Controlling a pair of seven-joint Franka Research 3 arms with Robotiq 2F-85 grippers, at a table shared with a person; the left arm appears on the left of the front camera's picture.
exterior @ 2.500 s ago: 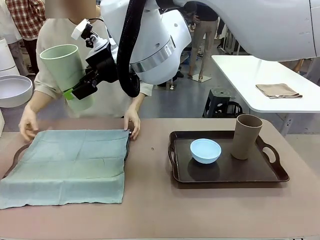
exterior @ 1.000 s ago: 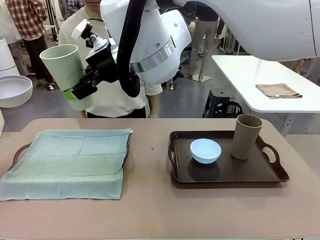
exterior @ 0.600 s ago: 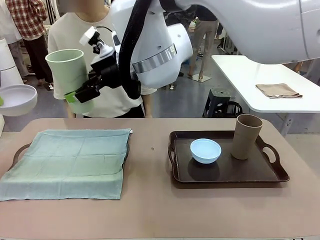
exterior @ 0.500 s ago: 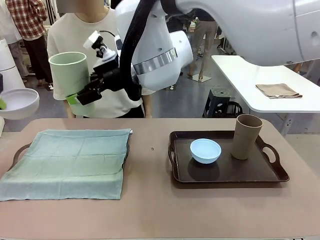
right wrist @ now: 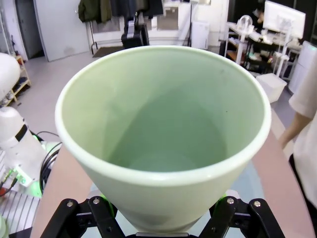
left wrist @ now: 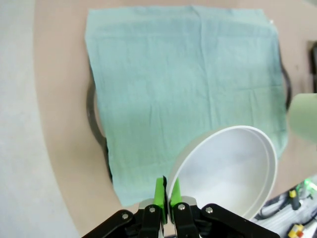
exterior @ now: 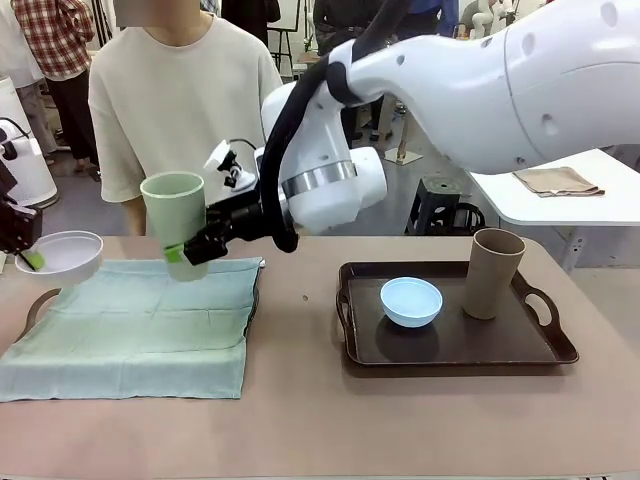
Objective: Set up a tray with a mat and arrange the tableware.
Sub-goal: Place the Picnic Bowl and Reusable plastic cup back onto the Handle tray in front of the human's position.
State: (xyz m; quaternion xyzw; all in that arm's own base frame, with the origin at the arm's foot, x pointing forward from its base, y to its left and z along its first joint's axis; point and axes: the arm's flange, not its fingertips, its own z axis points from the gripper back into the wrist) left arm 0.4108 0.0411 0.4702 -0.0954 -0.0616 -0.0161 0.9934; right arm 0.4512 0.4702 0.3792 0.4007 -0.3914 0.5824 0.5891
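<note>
Mat (exterior: 135,325): soft sage cloth, creased, draped flat over left tray (exterior: 35,305).
Right tray (exterior: 450,350) dark, glossy, handled, carrying tan matte cup (exterior: 493,272) and light blue bowl (exterior: 411,301). Pale green tapered cup (exterior: 178,215) clamped in right gripper (exterior: 183,254), above mat's far edge. Smooth white bowl (exterior: 62,255) pinched at rim by left gripper (left wrist: 167,191), at mat's far-left corner.

Pale green cloth mat (exterior: 140,330), soft and creased; tall pale green cup (right wrist: 163,124), smooth and matt; dark brown rectangular tray (exterior: 470,342), faintly glossy.
</note>
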